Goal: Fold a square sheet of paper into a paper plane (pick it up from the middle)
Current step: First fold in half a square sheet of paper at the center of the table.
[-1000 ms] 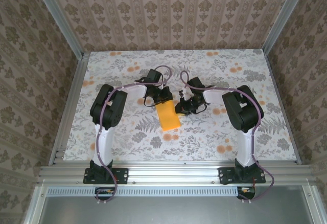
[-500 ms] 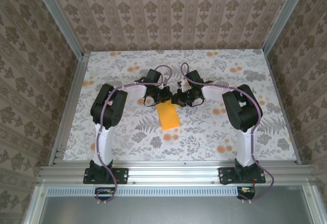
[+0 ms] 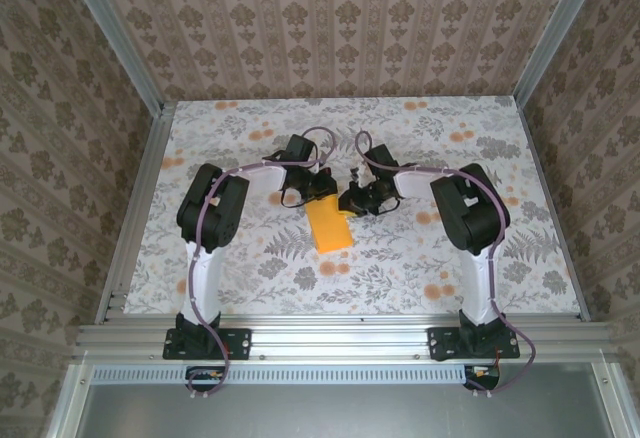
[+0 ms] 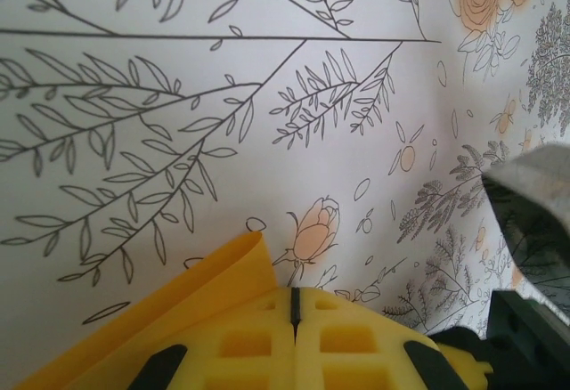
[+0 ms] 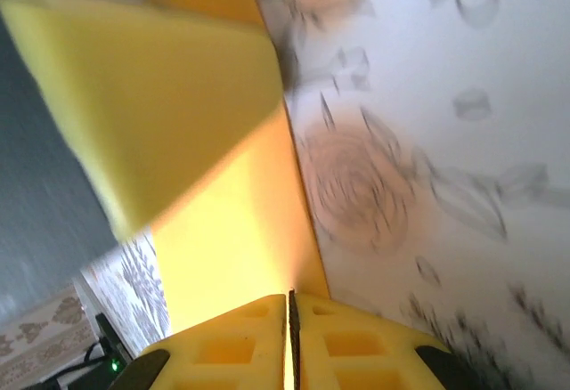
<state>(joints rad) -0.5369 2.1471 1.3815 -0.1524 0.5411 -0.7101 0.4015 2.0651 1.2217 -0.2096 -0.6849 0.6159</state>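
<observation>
Right, top external view first: a folded bright orange-yellow paper sheet (image 3: 331,230) lies flat on the white floral-print table cover (image 3: 250,258), about mid-table between the two arms, long axis running near to far and slightly slanted. The left gripper (image 3: 318,193) sits at the sheet's far end, on its left corner. The right gripper (image 3: 350,201) is at the far right corner, just beside the left one. Both are low on the paper. The jaws are too small here to read.

Left wrist view: the left gripper (image 4: 294,292) has its two yellow fingers (image 4: 240,341) pressed together, with only a thin dark seam between them. The orange-yellow paper sheet (image 4: 196,296) shows as a flap rising to the left of the fingers, its edge curled up off the cover. Cannot tell whether any paper is pinched in the seam. A grey blurred part (image 4: 534,221) sits at the right edge.

Right wrist view: the right gripper (image 5: 290,299) has its yellow fingers (image 5: 347,345) slightly open. The orange-yellow paper sheet (image 5: 240,239) runs straight down into that gap, and the jaws press on it and slide over it, not pinching it. A paler yellow slab (image 5: 151,87) is upper left, out of focus, and I cannot tell what it is.
</observation>
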